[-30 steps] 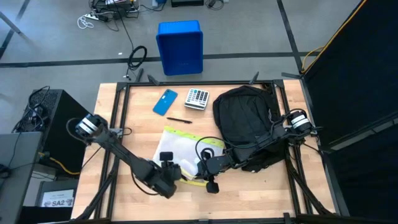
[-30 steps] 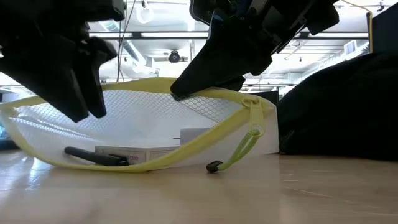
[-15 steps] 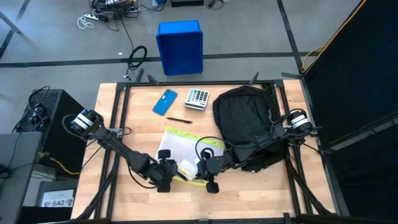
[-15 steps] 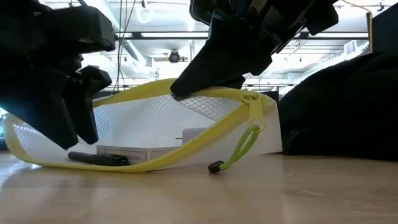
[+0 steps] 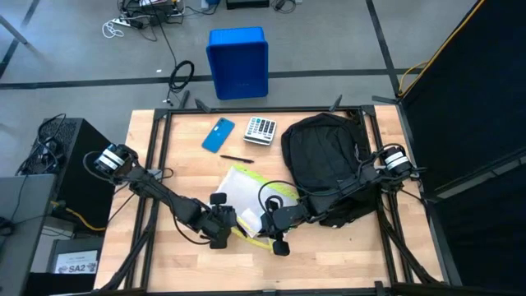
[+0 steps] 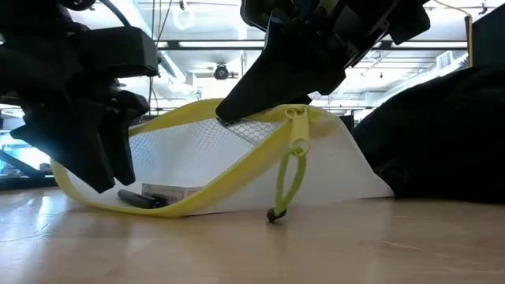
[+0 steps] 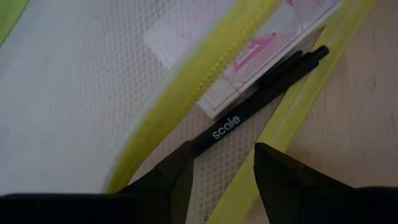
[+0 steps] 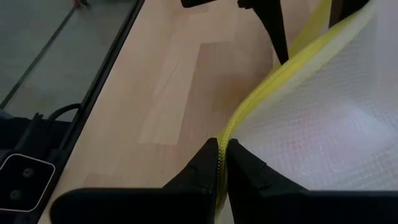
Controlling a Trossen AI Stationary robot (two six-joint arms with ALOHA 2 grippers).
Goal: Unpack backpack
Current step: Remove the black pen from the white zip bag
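The backpack point(image 5: 322, 164) is seen lying flat on the right half of the table point(image 5: 185, 156), with its long axis running from the far edge toward the near edge and its rounded top pointing away, toward the blue bin point(image 5: 238, 62) that stands on the floor beyond the table.

Just beside the backpack, on its left, a white mesh pouch point(image 5: 242, 197) with a yellow zipper border is found. Its upper zipper edge is pinched between the closed fingers of the right gripper point(image 8: 222, 163), and the pouch mouth is held lifted, as is seen in the low view. The green pull cord point(image 6: 289, 177) hangs down from the zipper to the table.

The left gripper point(image 7: 221, 174) is placed at the open mouth of the pouch, its fingers partly open around a black pen point(image 7: 255, 102) that lies inside on the mesh; whether the pen is touched cannot be told. A small printed card point(image 7: 261, 53) lies next to the pen.

Farther back on the table, a blue phone point(image 5: 218, 135), a calculator point(image 5: 260, 130) and a second thin pen point(image 5: 236, 159) are laid, well apart from the grippers.
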